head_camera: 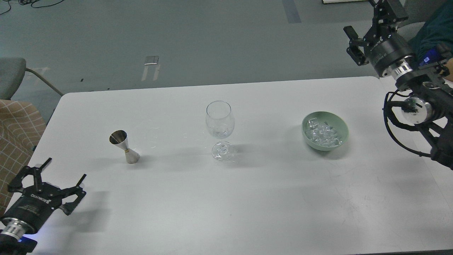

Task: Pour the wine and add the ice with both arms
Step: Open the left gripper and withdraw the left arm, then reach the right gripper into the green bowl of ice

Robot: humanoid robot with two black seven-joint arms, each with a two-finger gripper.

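Black two-fingered left claw point(63, 169) hovers at the near-left corner of the white counter point(247, 205), fingers spread apart, holding nothing. Farther in stand a silver hourglass-shaped metal jigger point(124, 147), a clear stemmed wine glass point(220, 129) and a pale green bowl point(342, 128) heaped with clear ice cubes point(322, 134). Farthest right, the black right claw point(353, 44) is raised, its fingers apart and empty.

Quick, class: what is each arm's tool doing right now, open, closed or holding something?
Left tool: open, holding nothing, low over the table.
Right tool: looks open and empty, raised beyond the table's far right corner.
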